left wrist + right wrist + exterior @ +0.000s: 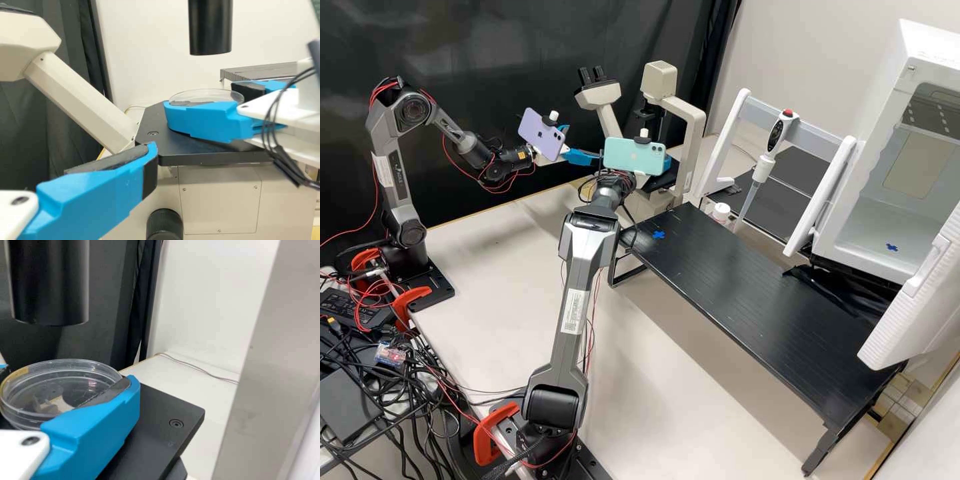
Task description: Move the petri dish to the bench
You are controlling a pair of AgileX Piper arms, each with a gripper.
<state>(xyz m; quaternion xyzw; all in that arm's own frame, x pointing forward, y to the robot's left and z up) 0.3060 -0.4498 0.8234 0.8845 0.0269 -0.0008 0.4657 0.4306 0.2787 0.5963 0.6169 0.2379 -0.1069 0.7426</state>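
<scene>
Your left tool (583, 142) stands wide beside the microscope (695, 133). To its right, your right tool (667, 163) holds the petri dish (60, 385) between its fingers, over the black stage (155, 410) and below the dark tube (50, 285). Right of both tools you have the black tabletop (733, 267).

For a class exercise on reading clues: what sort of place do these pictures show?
Most likely a biology laboratory: there is a microscope, a pipette hung on a white stand, and a clear petri dish at the microscope's black stage.
</scene>
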